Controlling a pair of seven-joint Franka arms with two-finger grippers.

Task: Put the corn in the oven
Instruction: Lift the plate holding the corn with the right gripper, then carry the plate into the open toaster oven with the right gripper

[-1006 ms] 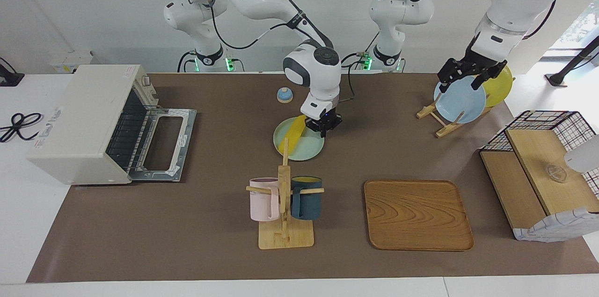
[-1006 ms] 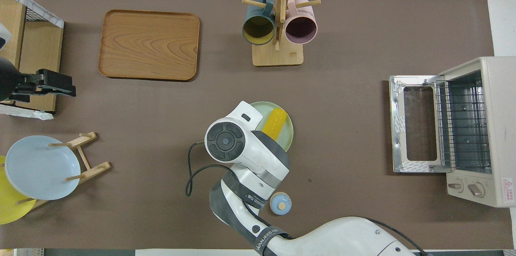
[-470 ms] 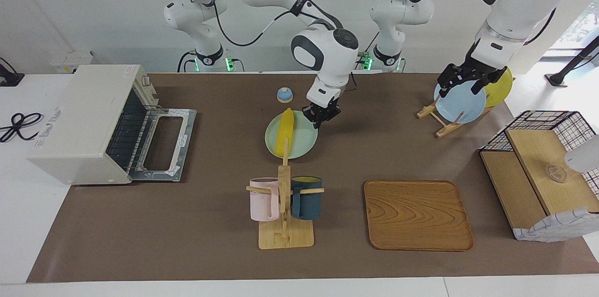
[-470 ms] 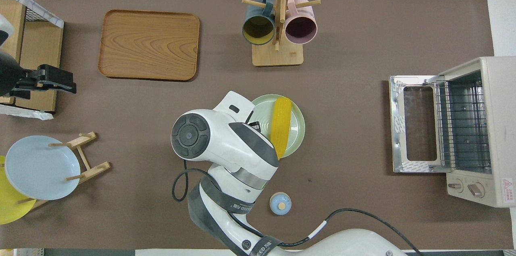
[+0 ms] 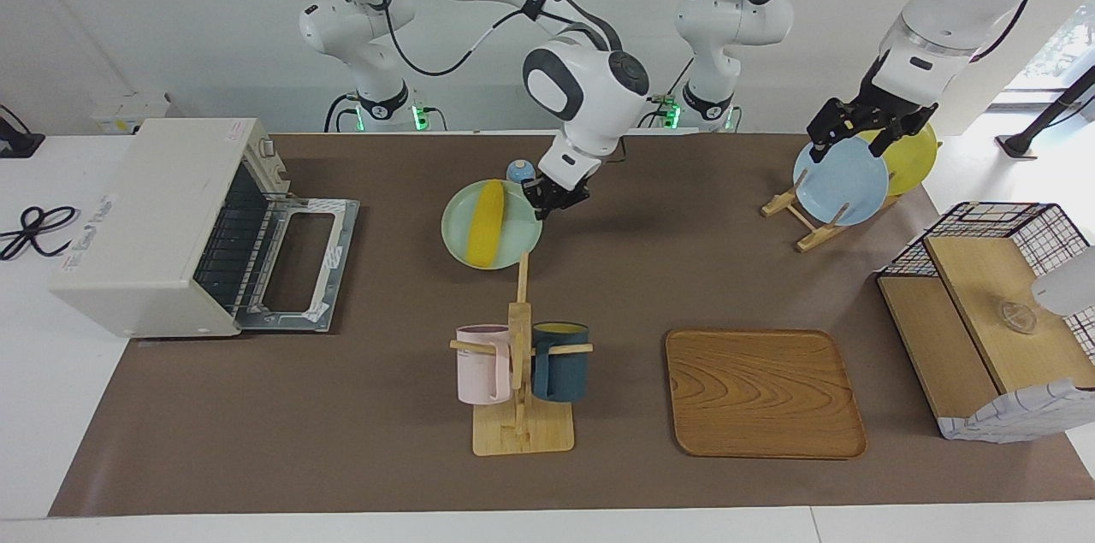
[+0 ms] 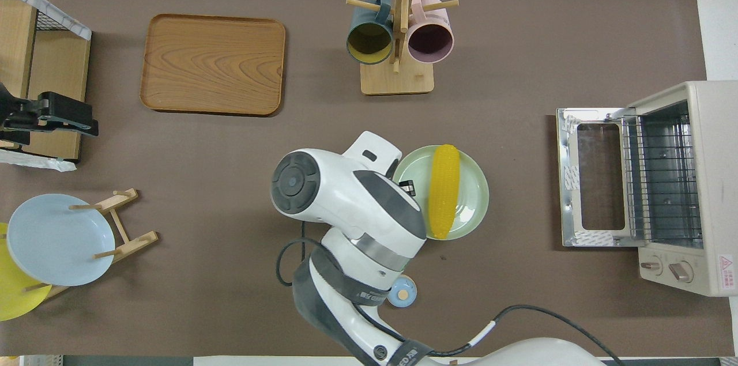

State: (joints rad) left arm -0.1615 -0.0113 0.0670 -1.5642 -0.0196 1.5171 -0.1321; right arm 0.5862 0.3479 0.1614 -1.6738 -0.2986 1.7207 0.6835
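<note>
One hand, the right hand [image 5: 554,198], clamped the green plate [image 5: 458,235] carrying the corn [image 5: 488,222]; level, slow travel to the oven [image 5: 154,222] seemed wise, left hand [image 5: 860,132] open over the rack.

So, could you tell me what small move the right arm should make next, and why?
Probably carry on toward the oven. The right end effector is shut on the rim of the green plate, the corn lies on that plate, and the oven door hangs open with bare table between the two. The left end effector waits high over the table.
</note>
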